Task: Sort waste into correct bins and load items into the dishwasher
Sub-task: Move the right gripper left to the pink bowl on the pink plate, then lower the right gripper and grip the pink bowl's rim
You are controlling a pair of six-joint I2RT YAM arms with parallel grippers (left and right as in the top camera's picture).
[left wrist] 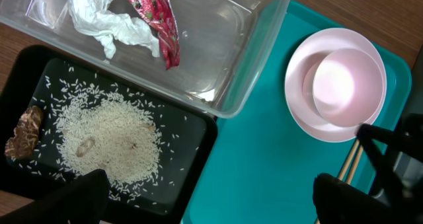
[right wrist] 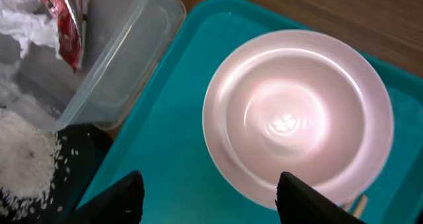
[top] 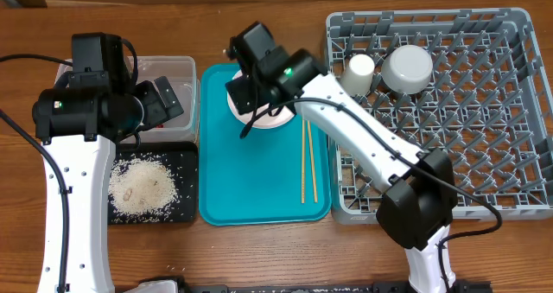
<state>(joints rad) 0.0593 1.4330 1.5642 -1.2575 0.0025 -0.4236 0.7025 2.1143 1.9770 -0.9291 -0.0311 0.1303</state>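
Here the right gripper (right wrist: 209, 201) spreads wide over the bowl (right wrist: 291, 118), left gripper (left wrist: 215, 201) wide too.

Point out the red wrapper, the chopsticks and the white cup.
red wrapper (left wrist: 156, 18), left wrist view, middle of the crumpled foil.
chopsticks (top: 303, 163), overhead view, mid-length of the left stick.
white cup (top: 360, 68), overhead view, centre of its top face.

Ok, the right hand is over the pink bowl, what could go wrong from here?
The bowl sits on the plate, so the open right hand may catch or drag both. The chopsticks lie close beside the plate; a nudge could scatter them.
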